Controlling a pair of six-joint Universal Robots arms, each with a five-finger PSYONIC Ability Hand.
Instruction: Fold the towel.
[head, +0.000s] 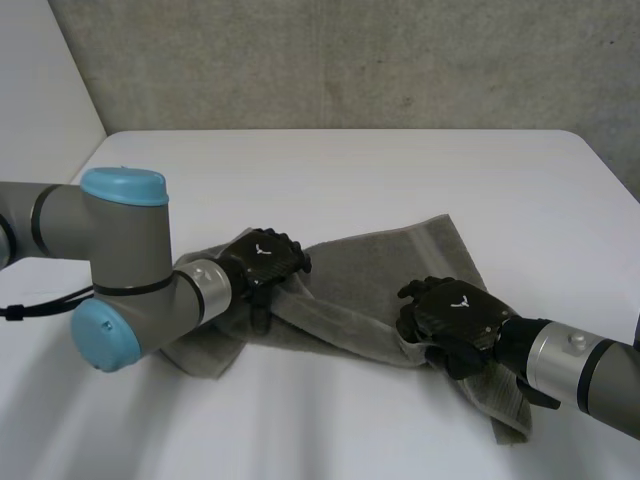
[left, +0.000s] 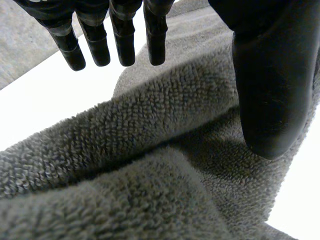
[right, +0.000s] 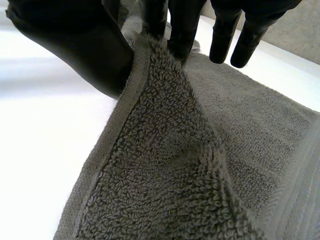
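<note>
- Towel (head: 370, 280), grey terry, lies rumpled on the white table (head: 350, 170), with bare tabletop on every side of it. Its long axis runs crosswise in front of the robot, from 1 arm's side to the other.
- Left hand (head: 265, 258) rests over the towel's left end. In the left wrist view its fingers (left: 125, 45) hang straight and apart above a raised ridge of pile (left: 150, 125), and the thumb (left: 270, 90) stands on the ridge's other side. Nothing is clamped.
- Right hand (head: 455, 315) sits at the towel's near edge, close to its right end. In the right wrist view the hemmed edge (right: 131, 95) rises between thumb (right: 75, 45) and fingers and is pinched there, so this hand has the cloth.
- Key relation: the towel stretches from the right hand toward the left hand along its long axis. My judgement is that the right hand is the 1 ready to carry its edge across, while the left must first close on the ridge beneath it.
- Writing: none readable — each hand's back bears a small white mark, too small to make out.
</note>
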